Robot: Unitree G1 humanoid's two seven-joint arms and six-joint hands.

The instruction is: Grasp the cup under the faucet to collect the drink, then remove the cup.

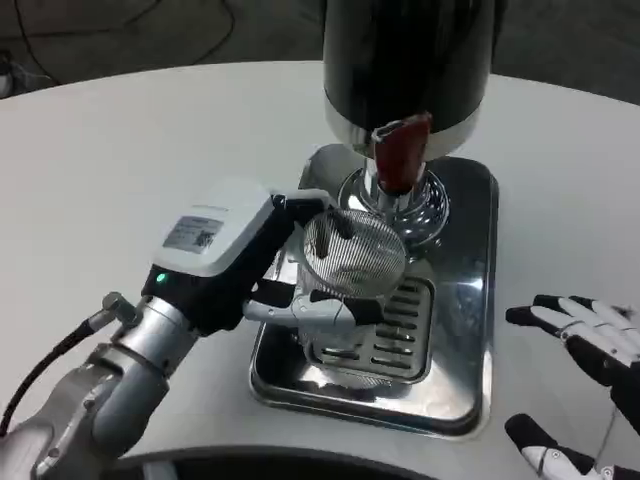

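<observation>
While gripping ribbed cup (pixel 352 262) over drip tray (pixel 470 300) in left hand (pixel 290 270), hovering right hand (pixel 590 385) above bench (pixel 120 150), fingers (pixel 545 315) spread, holding nothing.

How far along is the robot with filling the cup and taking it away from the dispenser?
Done: the left hand grips the ribbed clear cup over the drip tray. In hand: the cup sits just left of the red tap lever; whether drink has been collected cannot be told. Left: carrying the cup clear. The right hand waits open.

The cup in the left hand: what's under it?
Under the cup lies the slotted grate of the steel drip tray. The cup and left hand cover the grate's left part.
</observation>
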